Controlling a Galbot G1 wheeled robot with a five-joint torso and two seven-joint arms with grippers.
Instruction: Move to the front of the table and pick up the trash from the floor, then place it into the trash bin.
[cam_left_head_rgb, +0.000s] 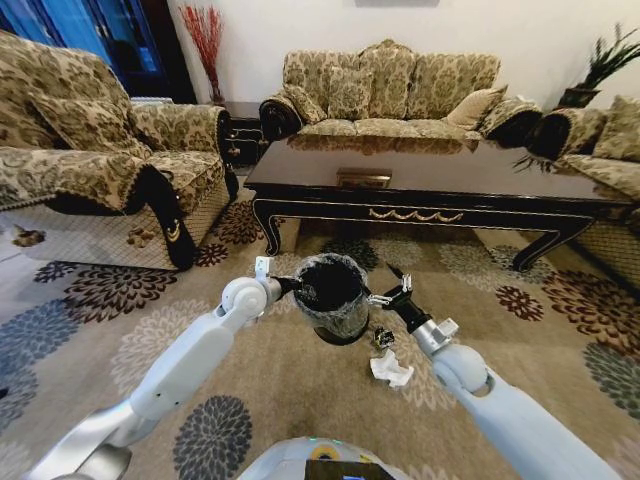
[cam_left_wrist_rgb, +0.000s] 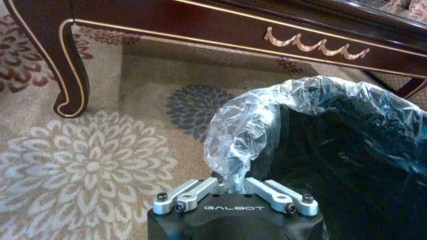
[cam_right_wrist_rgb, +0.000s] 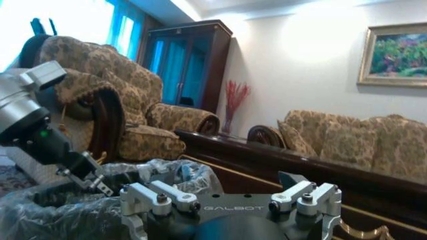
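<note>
The trash bin, round and black with a crinkly bag liner, sits in front of the dark wood table. My left gripper is shut on the bin's near-left rim; in the left wrist view its fingers pinch the bag's edge. My right gripper hovers open and empty just beside the bin's right rim, its fingers spread wide. On the carpet below it lies the trash: a crumpled white paper wad and a small dark scrap.
The table's front rail with gold ornament and a curved leg stand close behind the bin. A patterned armchair is on the left, a sofa behind the table, another seat on the right. Flowered carpet surrounds the bin.
</note>
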